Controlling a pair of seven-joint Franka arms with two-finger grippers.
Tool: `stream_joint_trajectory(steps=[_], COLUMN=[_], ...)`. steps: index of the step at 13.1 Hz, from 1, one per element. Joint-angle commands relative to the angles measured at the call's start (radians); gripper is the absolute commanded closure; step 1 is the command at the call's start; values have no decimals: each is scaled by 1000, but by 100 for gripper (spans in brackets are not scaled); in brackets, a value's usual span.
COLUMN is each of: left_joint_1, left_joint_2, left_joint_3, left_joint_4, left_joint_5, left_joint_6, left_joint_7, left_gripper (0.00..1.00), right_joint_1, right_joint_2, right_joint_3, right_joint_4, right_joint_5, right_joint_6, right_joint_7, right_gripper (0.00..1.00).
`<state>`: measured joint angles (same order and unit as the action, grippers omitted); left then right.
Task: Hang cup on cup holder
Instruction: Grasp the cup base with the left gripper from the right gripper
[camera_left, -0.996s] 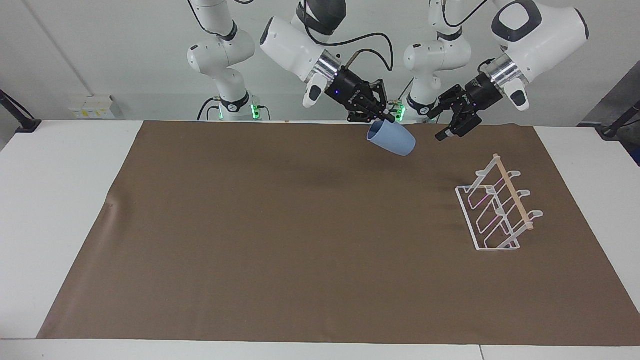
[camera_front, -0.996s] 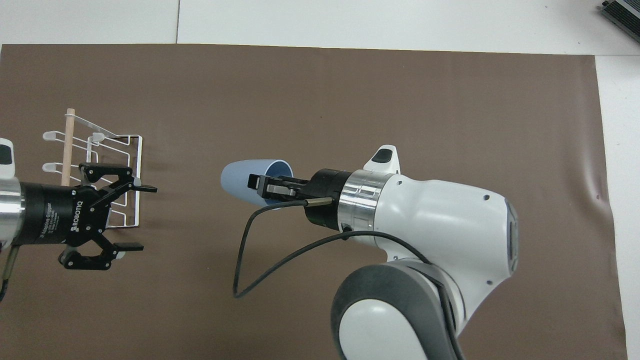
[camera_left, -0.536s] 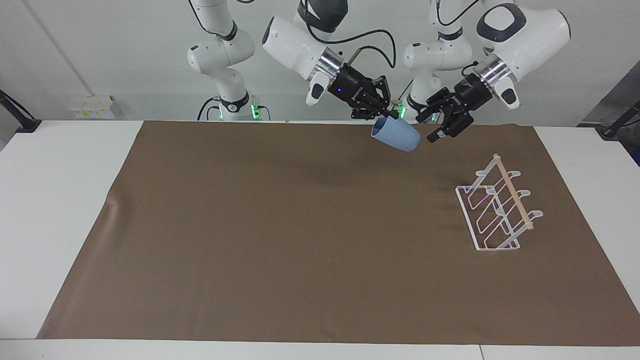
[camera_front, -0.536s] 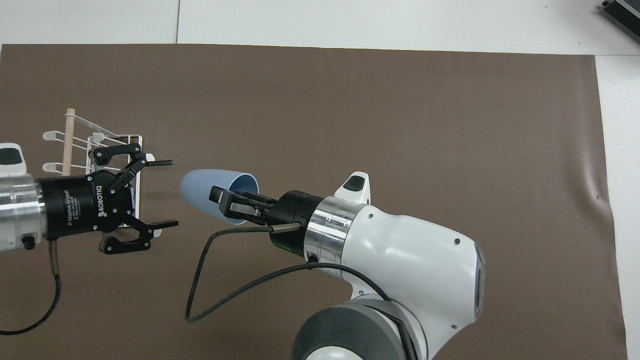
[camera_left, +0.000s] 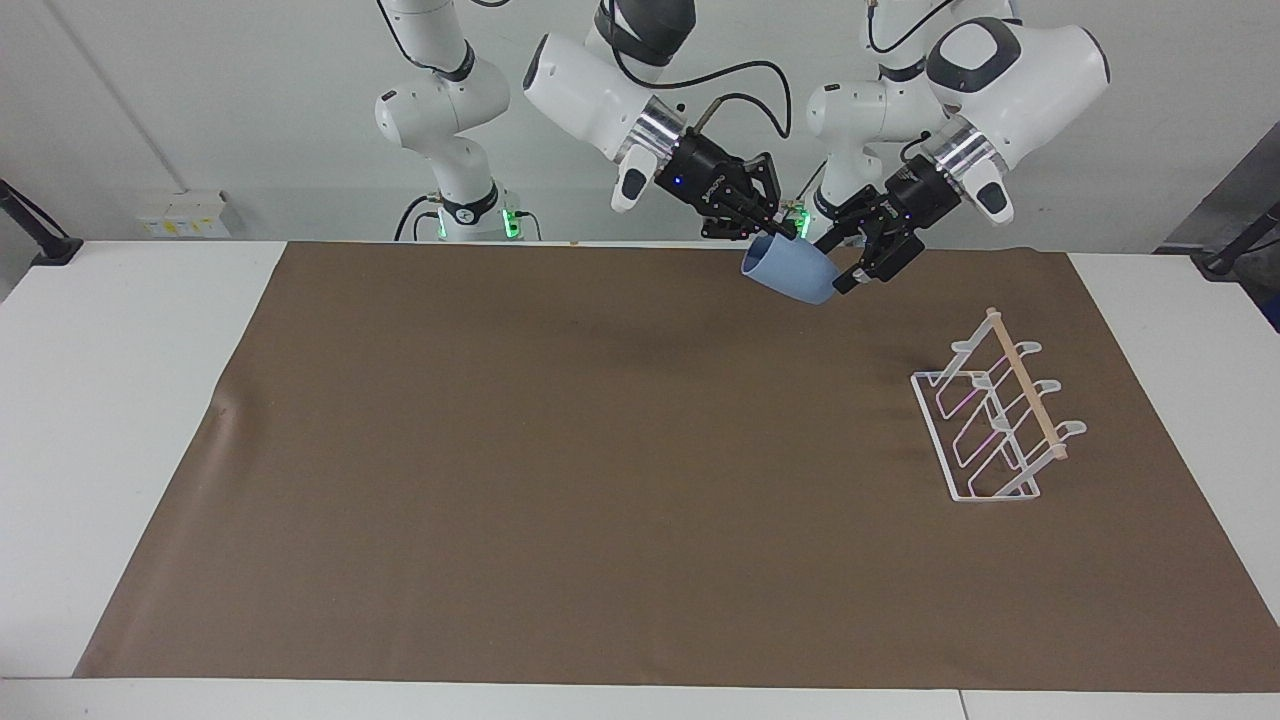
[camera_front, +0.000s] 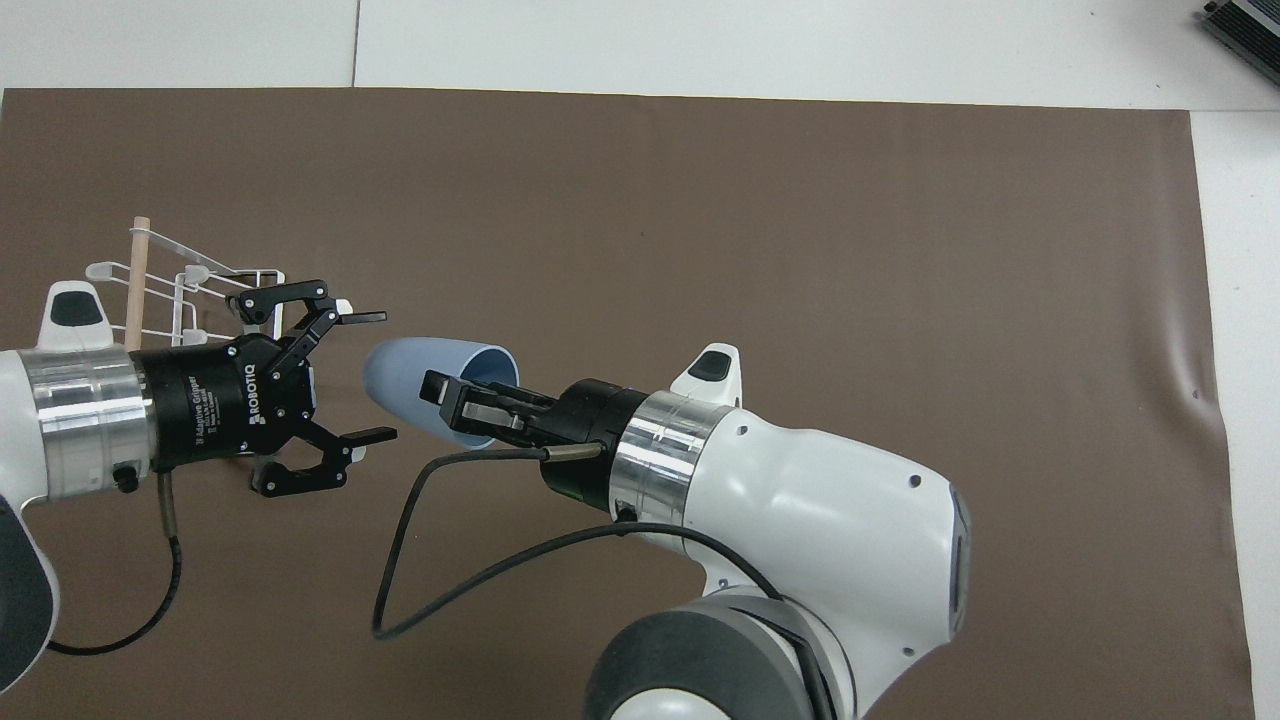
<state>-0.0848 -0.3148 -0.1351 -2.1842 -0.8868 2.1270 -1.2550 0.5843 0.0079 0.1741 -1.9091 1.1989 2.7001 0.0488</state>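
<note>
Your left tool (camera_left: 845, 263) has closed in on the cup (camera_left: 790, 270), fingers spread; the right tool (camera_left: 768, 228) grips its rim, airborne over the bench (camera_left: 600, 450); overhead shows the cup holder (camera_front: 200, 290) partly hidden beneath the left tool.

light: bright, even | shadows: faint, soft on brown mat (camera_left: 600, 450) | focus: sharp

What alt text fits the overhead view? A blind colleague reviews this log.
The right gripper holds a small light-blue plastic tumbler by its rim, on its side in the air, while the open left gripper faces its closed base. A white wire cup rack with a wooden dowel stands on the brown mat toward the left arm's end.
</note>
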Motion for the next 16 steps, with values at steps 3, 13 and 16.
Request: stream_joint_trajectory(steps=[3,13,16], left_joint_1=[-42,-47,-38], left_joint_2=[16,25,25], left_joint_3=[11,8,9], left_joint_4=[-16,-16,-14], left_joint_5=[-15,-15,-11], left_joint_6=[56,47,39], left_joint_7=[37,45,40], left_gripper=[0,100,100], right_joint_1=[2,2,2], right_joint_2=[0,-2,0], right_joint_3=[-1,-1,-1], right_joint_4=[2,-2,-1], right_joint_5=[28,22,18], right_joint_6=[6,3,7], right_joint_7=[13,9,9], right_gripper=[100,72,0])
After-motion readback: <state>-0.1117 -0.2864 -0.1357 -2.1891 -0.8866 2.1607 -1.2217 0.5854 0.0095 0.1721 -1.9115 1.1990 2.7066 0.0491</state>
